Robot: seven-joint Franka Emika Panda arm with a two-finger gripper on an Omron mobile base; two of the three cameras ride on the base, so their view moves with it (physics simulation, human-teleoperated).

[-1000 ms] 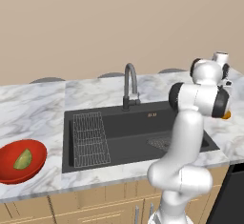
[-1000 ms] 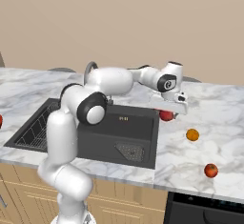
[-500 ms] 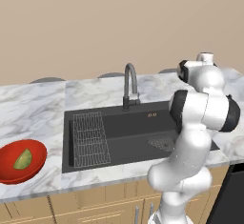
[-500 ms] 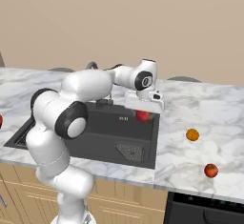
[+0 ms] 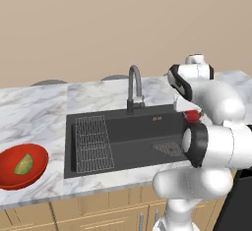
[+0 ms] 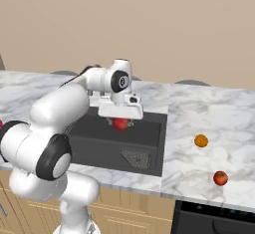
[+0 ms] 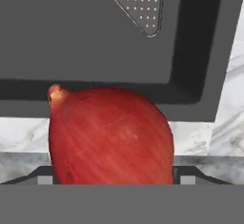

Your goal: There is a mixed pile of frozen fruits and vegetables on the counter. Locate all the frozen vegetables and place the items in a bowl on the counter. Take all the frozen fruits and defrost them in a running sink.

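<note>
Landmark: sink (image 5: 123,136), dark grey basin set in the white marble counter (image 5: 34,112).

Far left of the sink: glossy red bowl (image 5: 10,173) on the counter near its front edge, with the yellow-green wedge (image 5: 23,164) lying inside.

Inside the sink, left part: wire grid rack (image 5: 93,142). Behind the sink at mid-length: grey gooseneck tap (image 5: 134,86). On the sink floor toward the right: perforated drain plate (image 5: 169,148).

Over the right half of the sink, close to its back wall: gripper (image 6: 120,124) pointing down, clamped on the pinkish-red onion (image 6: 120,124). The hand view shows the onion (image 7: 109,135) large between the finger tips, stem nub to the left, with the sink's rim and the drain plate beyond it. The onion hangs above the basin and touches neither floor nor wall.

Right of the sink, on the counter: small orange ball (image 6: 200,140), just beyond the rim. Further right and nearer the front edge: small red ball (image 6: 220,178), apart from the orange one.
</note>
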